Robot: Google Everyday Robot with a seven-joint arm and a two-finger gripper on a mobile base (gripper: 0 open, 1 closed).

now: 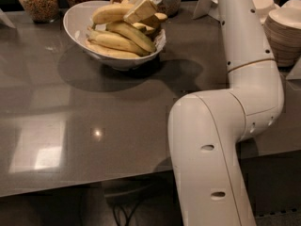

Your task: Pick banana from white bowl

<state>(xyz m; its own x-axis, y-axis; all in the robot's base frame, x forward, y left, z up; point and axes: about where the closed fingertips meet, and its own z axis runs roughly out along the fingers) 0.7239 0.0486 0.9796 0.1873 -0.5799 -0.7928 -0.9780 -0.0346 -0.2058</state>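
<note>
Counter (94, 140): pincer (143, 9) perhaps on crosswise banana (109, 13)

The matt tan claw (142, 11) hangs over a glossy white ceramic bowl (74, 21) on the polished, light-reflecting grey bench (70, 117).

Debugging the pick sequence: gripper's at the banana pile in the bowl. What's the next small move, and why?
Probably a short straight lift. The gripper is at the end, nearer the arm, of the top banana, which rests on other bananas inside the white bowl; rising first should clear pile and rim.
</note>
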